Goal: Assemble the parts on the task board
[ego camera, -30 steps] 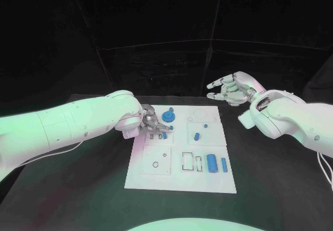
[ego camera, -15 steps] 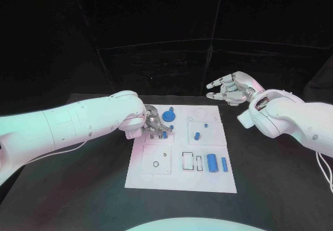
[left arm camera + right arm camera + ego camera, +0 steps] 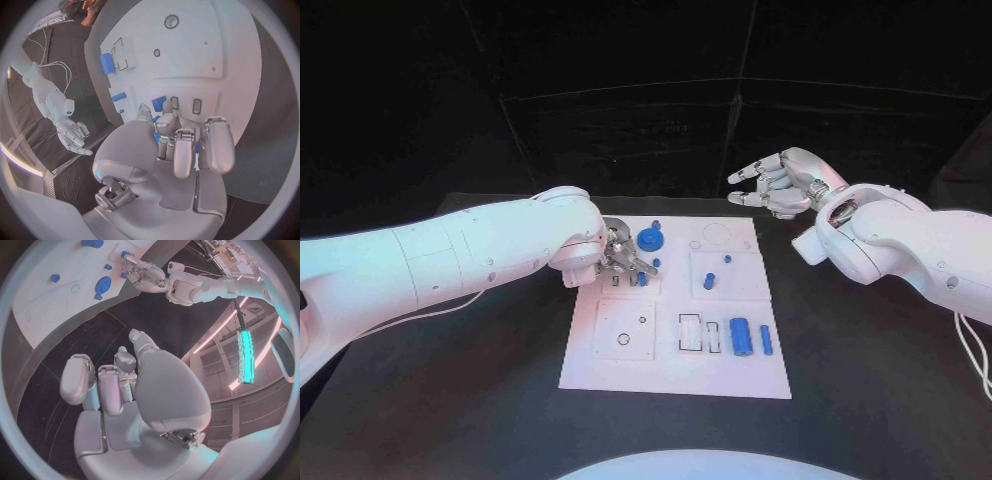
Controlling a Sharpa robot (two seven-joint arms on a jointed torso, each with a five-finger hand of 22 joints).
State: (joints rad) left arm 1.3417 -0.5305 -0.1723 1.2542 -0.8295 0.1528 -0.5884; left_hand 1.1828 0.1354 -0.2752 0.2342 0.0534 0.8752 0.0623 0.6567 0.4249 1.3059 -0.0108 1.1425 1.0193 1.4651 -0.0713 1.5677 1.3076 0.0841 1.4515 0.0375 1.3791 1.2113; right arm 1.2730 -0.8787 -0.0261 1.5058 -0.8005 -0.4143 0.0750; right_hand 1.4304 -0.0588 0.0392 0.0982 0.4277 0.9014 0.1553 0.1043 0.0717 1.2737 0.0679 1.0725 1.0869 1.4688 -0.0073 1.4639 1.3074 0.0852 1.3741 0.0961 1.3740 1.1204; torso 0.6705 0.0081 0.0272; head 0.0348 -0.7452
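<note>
The black tabletop [image 3: 473,370] carries the white task board [image 3: 678,315] at its middle, long side running away from the robot. The left hand [image 3: 622,256] is down over the board's far-left part, fingers curled in tightly around a small blue part [image 3: 640,279] beside two narrow slots; whether it grips that part or only presses on it cannot be told, since the fingers hide it in the left wrist view. The right hand [image 3: 782,184] hangs well off the board past its far-right corner, fingers loosely spread and holding nothing. A blue gear [image 3: 651,241] sits just beyond the left hand. On the near right lie a thick blue cylinder [image 3: 740,337] and a thin blue bar [image 3: 766,339], both with long axes pointing away from the robot, beside an empty rectangular outline [image 3: 691,333]. These lie nearer the right hand's side, so that arm seems better placed for them.
</note>
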